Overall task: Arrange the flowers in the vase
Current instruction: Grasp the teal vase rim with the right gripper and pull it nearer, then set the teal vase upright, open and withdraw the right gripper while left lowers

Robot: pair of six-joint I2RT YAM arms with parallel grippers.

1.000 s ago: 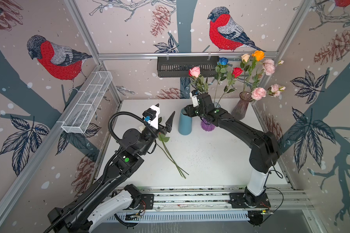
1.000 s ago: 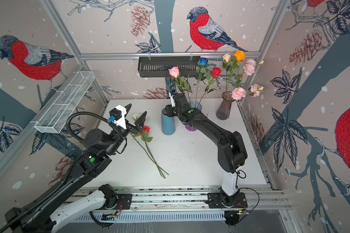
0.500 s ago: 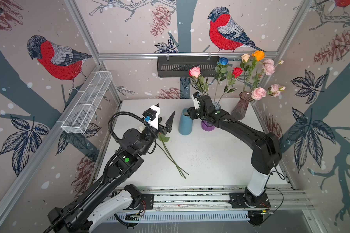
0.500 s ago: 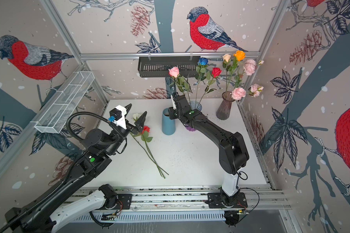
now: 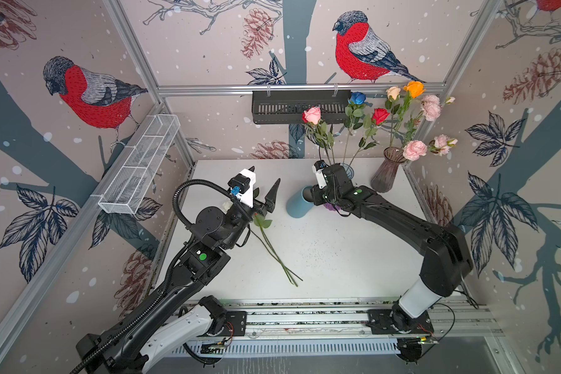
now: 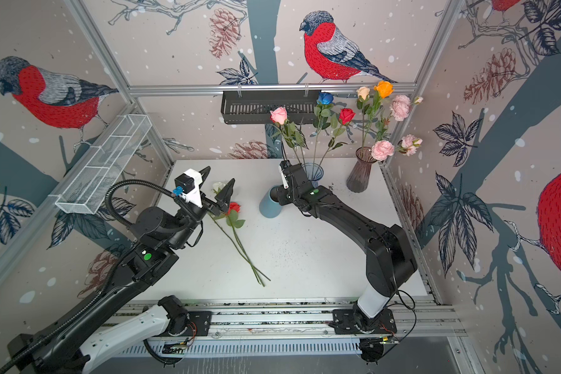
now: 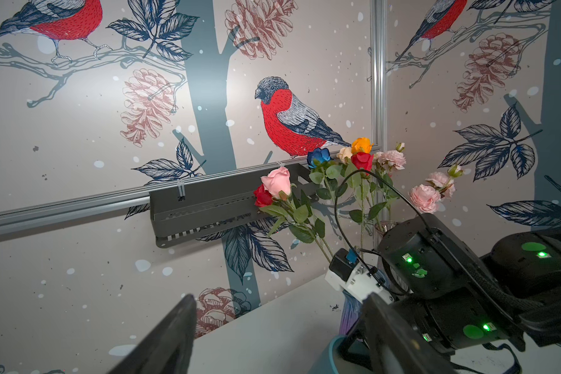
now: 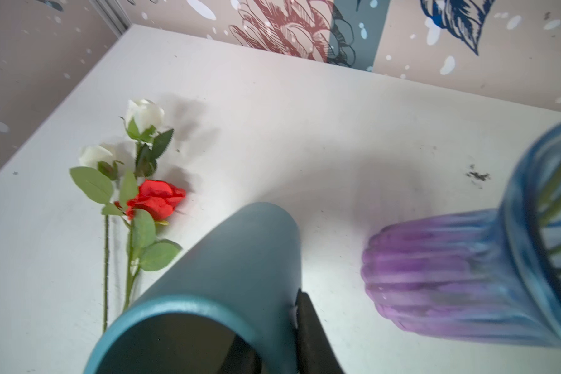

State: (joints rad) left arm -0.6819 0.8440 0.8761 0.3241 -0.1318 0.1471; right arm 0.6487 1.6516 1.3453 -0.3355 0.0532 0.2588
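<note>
Nearest, flat and loose on the white table: three flowers, green stems fanned toward the front edge, heads pointing away, namely a red rose beside two white roses. Raised over those heads, tilted up toward the back wall: left gripper, jaws spread wide and holding nothing. Further in, about mid-table, teal vase. Clamped on its rim: right gripper, one finger pressed against the outer wall, its partner down inside the mouth. Just behind, blue-and-purple glass vase carrying a pink rose, blue rose and second red rose upright. Toward the back right corner, well apart from the teal one, smoky glass vase with cream rose, orange rose and ruffled pink sprays. Farthest, hung on the back wall, black slotted tray.
</note>
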